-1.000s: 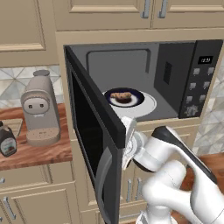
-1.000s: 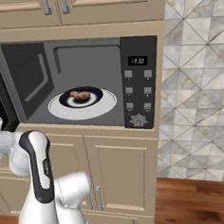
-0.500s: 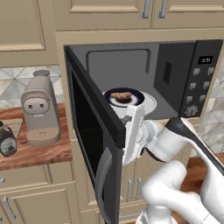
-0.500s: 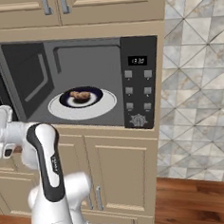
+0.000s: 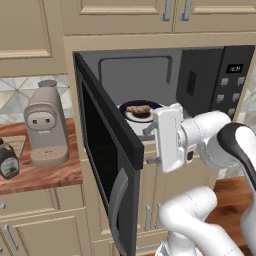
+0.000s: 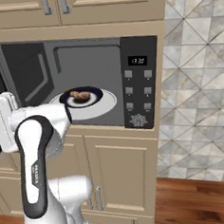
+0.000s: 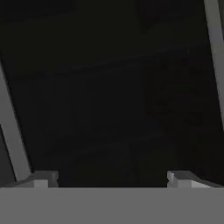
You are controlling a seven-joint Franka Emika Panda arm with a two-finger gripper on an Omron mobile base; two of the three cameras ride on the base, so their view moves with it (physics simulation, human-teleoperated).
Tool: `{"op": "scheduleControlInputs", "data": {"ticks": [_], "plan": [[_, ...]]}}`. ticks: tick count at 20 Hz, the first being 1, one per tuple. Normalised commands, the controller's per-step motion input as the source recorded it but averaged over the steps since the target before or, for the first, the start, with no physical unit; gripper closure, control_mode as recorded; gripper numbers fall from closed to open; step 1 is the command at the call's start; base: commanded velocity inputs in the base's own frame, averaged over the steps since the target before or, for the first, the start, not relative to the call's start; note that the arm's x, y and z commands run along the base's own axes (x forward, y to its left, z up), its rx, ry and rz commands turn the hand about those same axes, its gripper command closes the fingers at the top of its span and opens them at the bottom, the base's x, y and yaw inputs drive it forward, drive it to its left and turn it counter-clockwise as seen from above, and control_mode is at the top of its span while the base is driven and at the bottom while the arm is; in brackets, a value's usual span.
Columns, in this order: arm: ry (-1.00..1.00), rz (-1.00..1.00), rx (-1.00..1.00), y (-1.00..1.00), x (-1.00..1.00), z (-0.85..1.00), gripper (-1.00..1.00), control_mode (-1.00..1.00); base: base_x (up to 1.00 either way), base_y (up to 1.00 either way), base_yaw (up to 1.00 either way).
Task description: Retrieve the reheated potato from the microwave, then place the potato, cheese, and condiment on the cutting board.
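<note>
The microwave (image 5: 227, 85) stands open, its dark door (image 5: 107, 150) swung out to the left. Inside, the reddish-brown potato (image 5: 138, 109) (image 6: 79, 94) lies on a dark plate (image 6: 94, 95) on the white turntable (image 6: 104, 104). My gripper (image 5: 148, 146) is open and holds nothing. It hangs in front of the opening, just below the plate's level, with its fingers pointing at the door's inner face, which shows dark and close in the hand view (image 7: 113, 178). The condiment bottle (image 5: 8, 161) stands at the far left of the counter. A corner of the pale cutting board (image 5: 14, 144) shows behind it. The cheese is out of view.
A beige coffee machine (image 5: 46, 125) stands on the reddish-brown counter (image 5: 45, 175) between the bottle and the door. Cabinets run above and below the microwave. A tiled wall (image 6: 197, 78) lies to the right, with wooden floor (image 6: 197, 202) below.
The hand has risen and drawn a little right, from low beside the door's edge to the level of the microwave's floor. The jaws stayed open. The potato has not moved.
</note>
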Motion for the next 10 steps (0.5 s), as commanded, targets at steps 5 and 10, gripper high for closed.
{"op": "scheduleControlInputs", "data": {"ticks": [5, 10], "plan": [[-0.21, -0.42, -0.40, -0.29, 0.08, 0.00, -1.00, -1.00, 0.00, 0.00, 0.00], [-0.32, -0.29, -0.46, -0.25, 0.20, 0.00, -1.00, -1.00, 0.00, 0.00, 0.00]]}}
